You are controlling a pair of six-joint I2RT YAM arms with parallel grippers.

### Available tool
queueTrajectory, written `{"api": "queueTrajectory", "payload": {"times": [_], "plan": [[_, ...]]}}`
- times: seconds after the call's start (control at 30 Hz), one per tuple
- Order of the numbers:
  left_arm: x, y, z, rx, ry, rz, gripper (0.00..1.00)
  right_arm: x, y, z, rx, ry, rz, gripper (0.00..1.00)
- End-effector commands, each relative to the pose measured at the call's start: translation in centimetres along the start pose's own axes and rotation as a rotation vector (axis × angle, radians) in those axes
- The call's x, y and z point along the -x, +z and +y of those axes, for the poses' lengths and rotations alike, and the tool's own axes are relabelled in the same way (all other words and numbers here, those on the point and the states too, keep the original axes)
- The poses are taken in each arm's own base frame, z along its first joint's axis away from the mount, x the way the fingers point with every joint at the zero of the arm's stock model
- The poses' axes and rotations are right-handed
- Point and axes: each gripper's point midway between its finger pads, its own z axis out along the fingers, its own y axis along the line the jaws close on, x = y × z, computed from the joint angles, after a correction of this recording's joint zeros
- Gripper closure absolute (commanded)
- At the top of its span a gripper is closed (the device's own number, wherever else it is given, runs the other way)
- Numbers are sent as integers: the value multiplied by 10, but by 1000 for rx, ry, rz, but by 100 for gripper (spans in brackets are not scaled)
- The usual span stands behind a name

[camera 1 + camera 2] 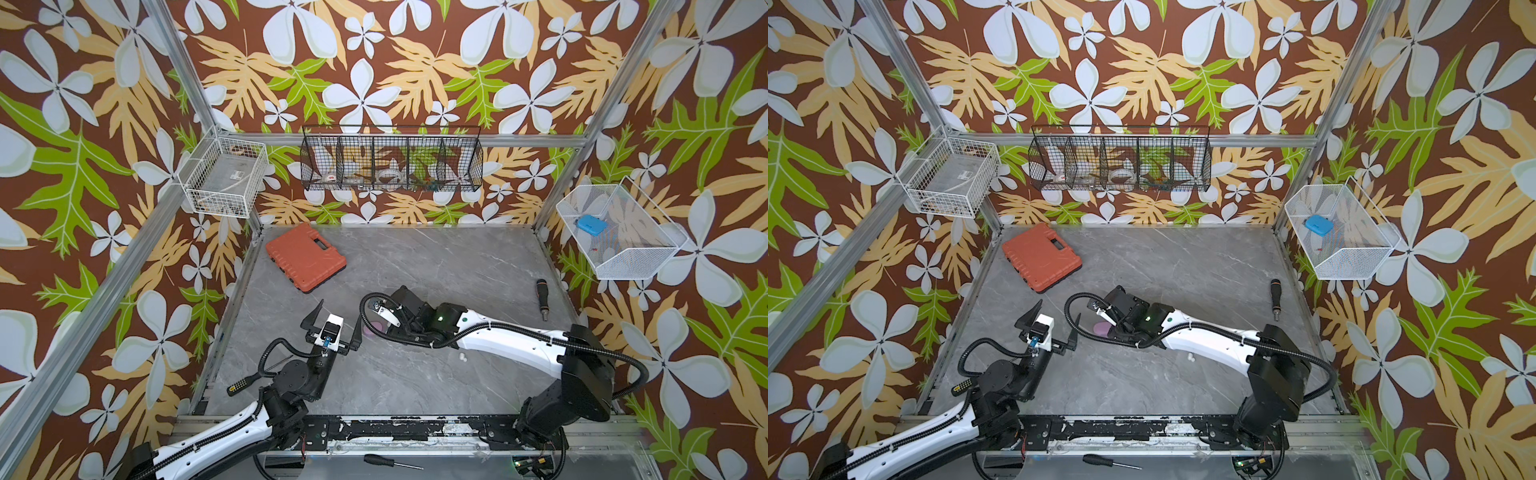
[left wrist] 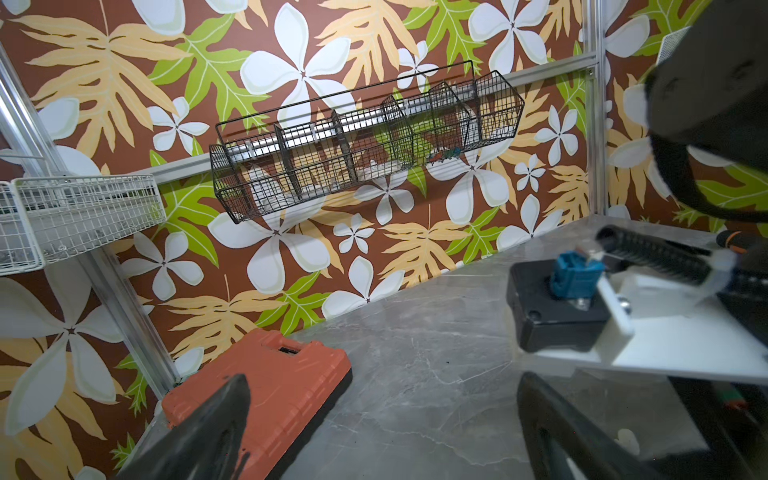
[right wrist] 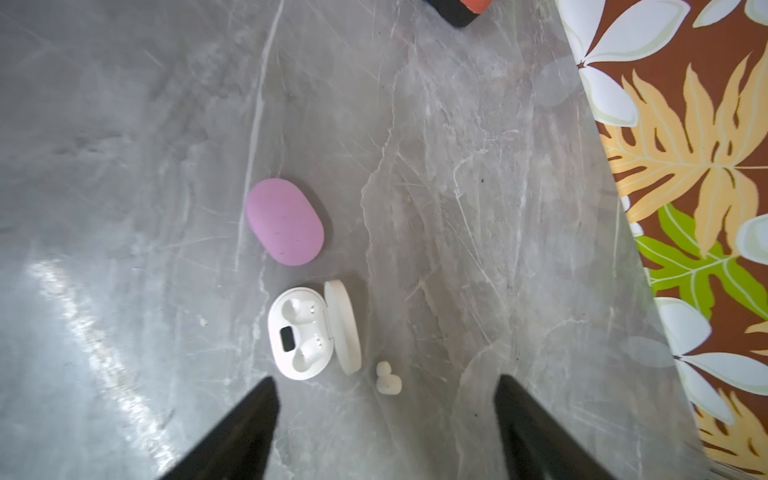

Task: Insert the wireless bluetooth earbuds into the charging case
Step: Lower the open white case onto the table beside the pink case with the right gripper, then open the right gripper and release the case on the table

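Both sockets of the glossy white pebble-shaped plastic charging case (image 3: 299, 336), lid open, are bare; one tiny rounded white earbud lies just beside its lid on the veined grey stone surface (image 3: 457, 166). A matte lilac pebble case (image 3: 284, 221) sits shut nearby. My right hand (image 3: 385, 379) hovers above them, released; my left hand (image 1: 340, 311), released, tilts upward.

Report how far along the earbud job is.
Done: the white case lies open; the lilac case is shut, contents unseen. In hand: nothing; the right gripper and left gripper are both open and empty. Left: both white sockets are empty, one white bud lies beside that case, and another white piece, likely the second bud, lies farther off in a top view.
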Motion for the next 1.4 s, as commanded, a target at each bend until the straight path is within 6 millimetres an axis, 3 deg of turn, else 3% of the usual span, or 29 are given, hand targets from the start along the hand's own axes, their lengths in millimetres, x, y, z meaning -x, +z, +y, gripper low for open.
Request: {"api": "queueTrajectory", "payload": {"times": [0.0,0.2,0.53,0.83,1.37], "plan": [[9,0,10,43,-52,-28,0,2,-6,40,147,105,-46,1],[11,0,14,67,-72,-32,0,-14,1,93,297,194,-51,1],[14,-2,18,76,-92,-48,0,-32,30,127,399,250,4,1],[15,-2,17,68,-98,-51,0,-47,54,124,335,203,72,0],[13,0,16,66,-102,-44,0,-76,67,109,302,148,153,0]]}}
